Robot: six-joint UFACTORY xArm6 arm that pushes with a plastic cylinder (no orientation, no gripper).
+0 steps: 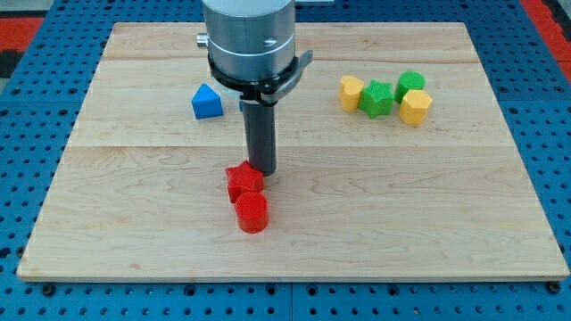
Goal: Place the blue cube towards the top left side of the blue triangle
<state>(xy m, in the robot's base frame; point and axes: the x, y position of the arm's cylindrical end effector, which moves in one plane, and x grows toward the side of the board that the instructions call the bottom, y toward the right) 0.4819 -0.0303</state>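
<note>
Across nearly the whole view lies the worktop (428,223), a pale board of wooden planks with fine grain, resting on a blue perforated base (553,134). Over its upper middle hangs the arm's smooth grey metal cylinder (250,36), ringed by a dark collar. From it a straight dark rod (260,134) drops to the wood. The arm ends in this rod and not in a claw, so no opening can be told. The tip (261,170) touches the upper right edge of a ribbed red block (243,182) of jagged outline, with a red cylinder (252,214) touching that block just below.

At the view's left of the rod, well apart, sits the blue triangle (206,102), peaked on top. The blue cube shows only a small part behind the top of the rod, just under the collar.

Toward the view's upper right a cluster stands close together: a yellow block (351,92), a green star-like block (376,98), a green rounded block (410,85) and a yellow faceted block (415,107).
</note>
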